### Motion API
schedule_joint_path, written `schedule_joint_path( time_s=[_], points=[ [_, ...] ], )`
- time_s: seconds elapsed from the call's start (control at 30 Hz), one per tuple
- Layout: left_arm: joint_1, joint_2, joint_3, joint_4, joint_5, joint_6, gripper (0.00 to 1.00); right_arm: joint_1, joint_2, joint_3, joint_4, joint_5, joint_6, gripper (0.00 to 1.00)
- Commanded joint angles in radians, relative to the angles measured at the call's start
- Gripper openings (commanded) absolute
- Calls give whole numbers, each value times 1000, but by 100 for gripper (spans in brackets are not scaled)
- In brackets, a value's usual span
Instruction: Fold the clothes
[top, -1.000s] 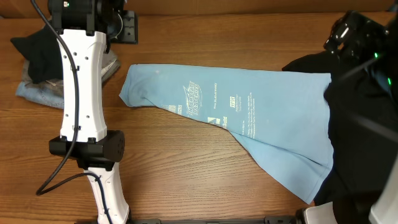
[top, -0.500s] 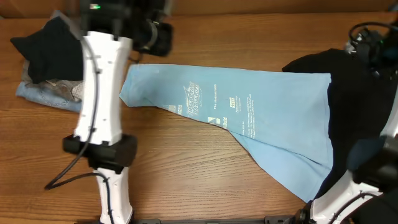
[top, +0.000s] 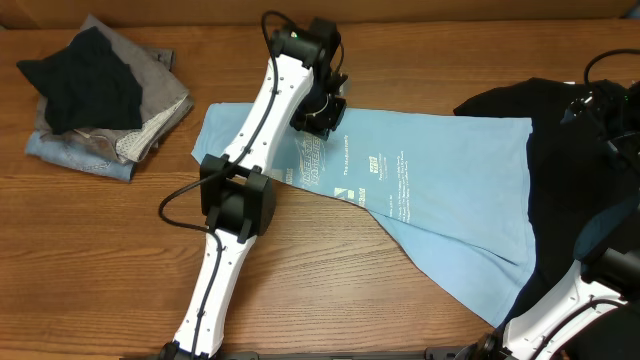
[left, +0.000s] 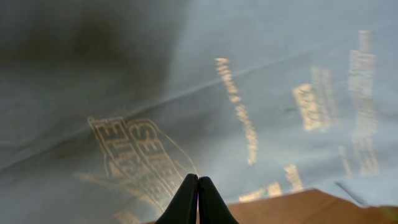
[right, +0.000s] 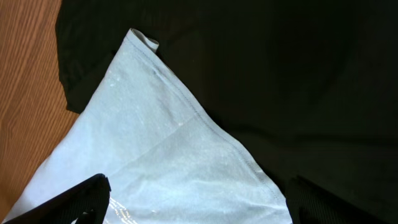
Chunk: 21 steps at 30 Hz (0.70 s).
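Observation:
A light sky-blue T-shirt (top: 440, 200) with white print lies spread across the middle of the table. Its right edge meets a black T-shirt (top: 570, 190). My left gripper (top: 322, 103) hovers over the blue shirt's upper left part, near the printed logo (left: 140, 152). Its fingers (left: 198, 182) are shut together with nothing between them. In the right wrist view my right gripper (right: 199, 202) is open wide above a hemmed corner of the blue shirt (right: 161, 143), with black cloth (right: 292, 74) around it. No cloth is between its fingers.
A pile of grey, black and blue clothes (top: 95, 95) sits at the table's back left corner. Bare wooden table (top: 90, 260) shows at the front left. The left arm (top: 240, 190) stretches across the shirt's left part, and a cable loops beside it.
My left arm has swung from the pile at the left to above the blue shirt, and its gripper has shut. The right arm has come down and towards the front.

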Motion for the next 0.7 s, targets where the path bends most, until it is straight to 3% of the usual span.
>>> schedule_joint_path(
  time_s=[0.0,0.17,0.33,0.67],
  points=[
    [2,55,6,1,-66,-63,4,-2,-8,-1,6,-10,-14,95],
    [18,102,3,-16,-274,-152,4,5,-7,-8,24,-14,-26,98],
    [86,134,1,-56,-393,-166,4,27,-7,-68,53,-12,-25,100],
    [309,146,0,-87,-406,-206,4,46,-7,-298,203,-9,-25,99]
  ],
)
